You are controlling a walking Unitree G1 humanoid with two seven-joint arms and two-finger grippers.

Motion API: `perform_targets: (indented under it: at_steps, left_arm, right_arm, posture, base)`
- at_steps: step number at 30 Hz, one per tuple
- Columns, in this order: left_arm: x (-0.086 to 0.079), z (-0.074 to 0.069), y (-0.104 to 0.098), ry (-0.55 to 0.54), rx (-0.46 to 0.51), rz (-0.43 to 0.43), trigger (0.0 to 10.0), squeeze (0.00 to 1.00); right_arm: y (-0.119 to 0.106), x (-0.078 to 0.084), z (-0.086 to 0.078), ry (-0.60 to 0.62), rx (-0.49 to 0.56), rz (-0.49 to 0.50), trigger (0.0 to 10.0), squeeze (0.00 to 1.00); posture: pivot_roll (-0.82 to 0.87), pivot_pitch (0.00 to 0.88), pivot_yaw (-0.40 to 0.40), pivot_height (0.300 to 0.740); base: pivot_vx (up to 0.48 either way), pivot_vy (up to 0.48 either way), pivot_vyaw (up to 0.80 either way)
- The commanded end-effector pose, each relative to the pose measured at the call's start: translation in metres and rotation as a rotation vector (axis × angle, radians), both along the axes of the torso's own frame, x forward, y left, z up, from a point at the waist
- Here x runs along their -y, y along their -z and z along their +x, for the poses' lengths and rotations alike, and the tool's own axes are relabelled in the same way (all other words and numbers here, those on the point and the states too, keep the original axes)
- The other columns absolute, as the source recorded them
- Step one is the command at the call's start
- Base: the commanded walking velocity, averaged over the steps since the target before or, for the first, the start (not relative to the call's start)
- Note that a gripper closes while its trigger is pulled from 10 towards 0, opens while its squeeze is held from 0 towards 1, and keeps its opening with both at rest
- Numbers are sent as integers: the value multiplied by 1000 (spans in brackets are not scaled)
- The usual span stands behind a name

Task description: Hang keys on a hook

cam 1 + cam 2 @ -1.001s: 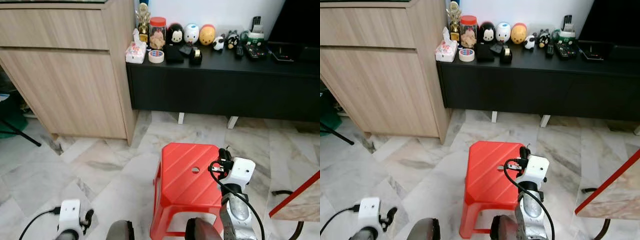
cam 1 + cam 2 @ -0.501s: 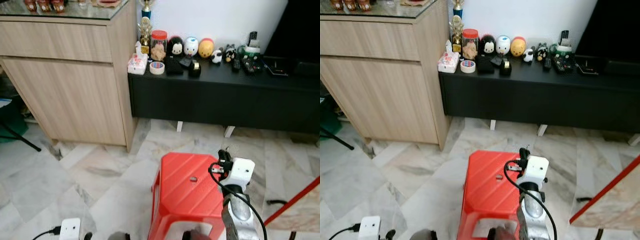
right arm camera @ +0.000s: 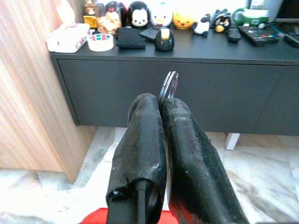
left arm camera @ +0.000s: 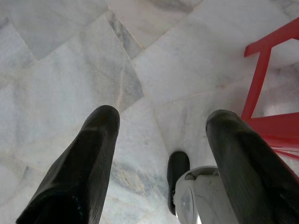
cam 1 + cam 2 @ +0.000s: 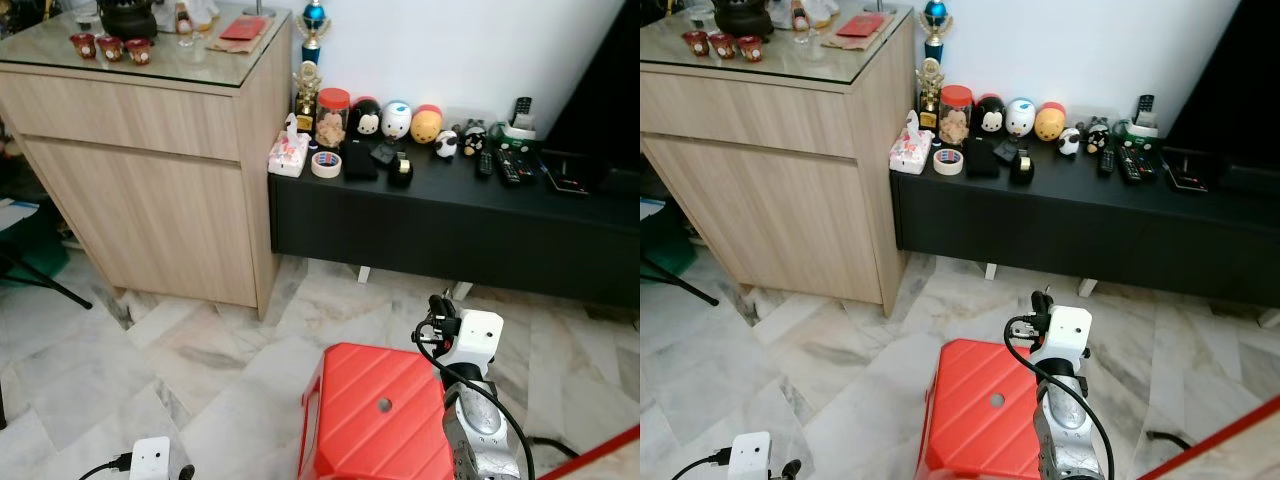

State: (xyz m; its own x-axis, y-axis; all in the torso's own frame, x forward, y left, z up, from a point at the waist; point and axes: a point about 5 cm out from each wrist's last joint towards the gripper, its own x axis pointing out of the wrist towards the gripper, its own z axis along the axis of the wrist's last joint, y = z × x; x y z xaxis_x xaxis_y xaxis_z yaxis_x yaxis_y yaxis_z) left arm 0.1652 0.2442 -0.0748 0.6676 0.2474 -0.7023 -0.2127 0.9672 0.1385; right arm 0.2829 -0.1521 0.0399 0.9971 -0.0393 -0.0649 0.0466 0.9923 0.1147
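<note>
Key ring [image 3: 168,87] is pinched only at its edge by the right end effector [image 3: 161,108], fingers clamped together; slip risk while walking. Left end effector [image 4: 161,128] hangs with fingers apart over the marble floor [image 4: 70,56]. No hook is seen, and the red stool [image 5: 380,420] just ahead could be struck.

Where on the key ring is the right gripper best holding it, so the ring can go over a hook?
Probably as it is now: the right gripper pinches the key ring by its lower edge, fingers shut flat on its two faces. The open loop stands upright and clear above the tips, so its free upper arc can likely be presented to a hook from the front.
</note>
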Motion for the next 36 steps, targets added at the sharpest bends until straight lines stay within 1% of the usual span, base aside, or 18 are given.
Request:
perform_targets:
  at_steps: [1, 11, 16, 24, 36]
  left_arm:
    - [3, -9, 6, -17, -38, -20, 10000, 0]
    - [2, -3, 3, -20, -15, -16, 10000, 0]
    - [2, -4, 3, -23, -18, -17, 10000, 0]
    - [7, -5, 5, -24, -20, -29, 10000, 0]
    - [8, -6, 5, -20, -24, -31, 10000, 0]
  right_arm:
    - [2, 1, 0, -4, -16, -6, 10000, 0]
    - [-1, 3, 3, 5, -22, -10, 10000, 0]
    - [-3, 3, 4, 11, -18, -7, 10000, 0]
    - [-3, 4, 4, 17, -25, -4, 10000, 0]
    - [0, 2, 2, 19, -43, 0, 10000, 0]
  posture:
    - [58, 0, -114, 740]
    - [41, 0, -125, 740]
    - [36, 0, -124, 740]
    - [35, 0, -126, 740]
    - [34, 0, -122, 740]
  base:
    - [0, 0, 0]
    - [0, 0, 0]
    - [0, 0, 0]
    - [0, 0, 0]
    - [-262, 0, 0]
